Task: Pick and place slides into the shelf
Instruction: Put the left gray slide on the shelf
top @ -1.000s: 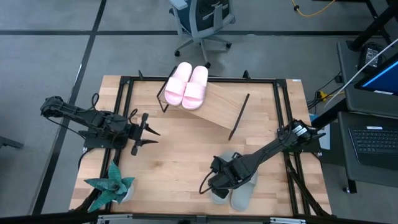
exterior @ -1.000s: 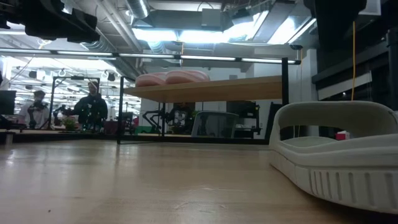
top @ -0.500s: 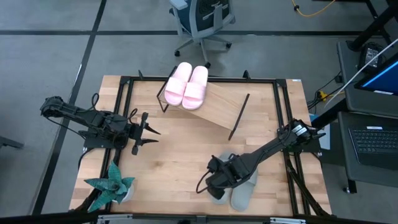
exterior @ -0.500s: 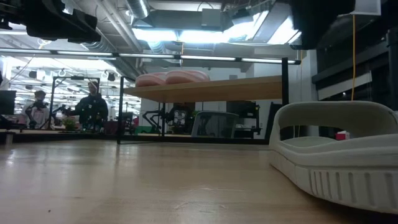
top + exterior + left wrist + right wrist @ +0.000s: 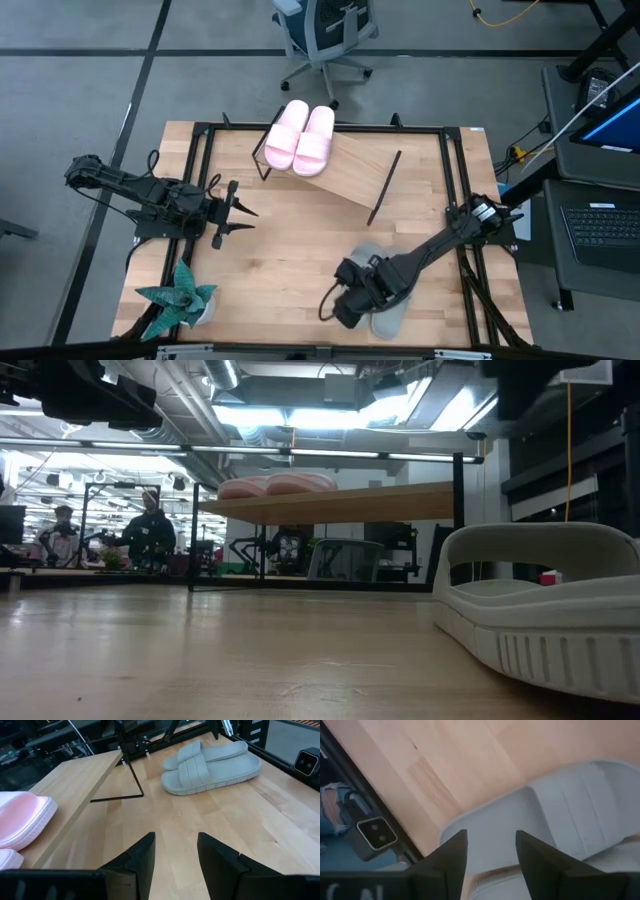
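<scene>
Two pale pink slides point(image 5: 300, 138) lie side by side, soles down, on the far left end of the slanted wooden shelf point(image 5: 352, 178). They also show in the low view point(image 5: 275, 486) and the left wrist view point(image 5: 20, 822). Two grey-green slides point(image 5: 390, 318) rest soles down on the table near its near edge, also seen in the low view point(image 5: 540, 610) and the left wrist view point(image 5: 210, 765). My right gripper point(image 5: 490, 857) hangs open above them, pointing steeply down over one end of a slide point(image 5: 555, 805), and its arm covers part of the pair. My left gripper point(image 5: 238, 210) waits open at the table's left point(image 5: 175, 855).
A green potted plant point(image 5: 178, 298) stands at the near left corner. A black frame point(image 5: 200, 160) runs around the tabletop. An office chair point(image 5: 325, 35) is beyond the far edge. People point(image 5: 150, 530) stand in the room behind the table.
My right gripper has tipped and swung a little toward the table's near edge above the grey-green slides. The slides have stayed in place.
</scene>
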`<state>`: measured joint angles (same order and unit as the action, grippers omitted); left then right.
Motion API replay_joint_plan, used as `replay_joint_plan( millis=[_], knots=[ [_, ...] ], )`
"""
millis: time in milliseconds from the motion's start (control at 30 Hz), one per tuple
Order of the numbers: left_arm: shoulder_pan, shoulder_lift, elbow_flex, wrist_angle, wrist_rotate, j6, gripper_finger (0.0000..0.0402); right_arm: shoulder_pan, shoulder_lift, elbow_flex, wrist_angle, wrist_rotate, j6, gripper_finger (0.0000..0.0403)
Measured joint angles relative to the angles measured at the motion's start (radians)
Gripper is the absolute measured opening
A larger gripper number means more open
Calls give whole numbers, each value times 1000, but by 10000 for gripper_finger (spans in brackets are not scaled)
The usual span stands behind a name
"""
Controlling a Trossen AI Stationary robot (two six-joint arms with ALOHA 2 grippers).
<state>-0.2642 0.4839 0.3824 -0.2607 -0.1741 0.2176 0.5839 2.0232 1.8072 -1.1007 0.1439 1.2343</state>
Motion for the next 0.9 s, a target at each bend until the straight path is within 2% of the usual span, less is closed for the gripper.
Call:
replay_joint_plan(
  millis=[400,767,900],
  knots=[
    [0,0,0,1,0,-6,139,85,-2,57,-74,147,66,169],
    [0,0,0,11,-1,-7,139,88,-2,56,-266,154,91,169],
    [0,0,0,11,-1,-7,139,99,8,56,-287,243,61,169]
  ],
)
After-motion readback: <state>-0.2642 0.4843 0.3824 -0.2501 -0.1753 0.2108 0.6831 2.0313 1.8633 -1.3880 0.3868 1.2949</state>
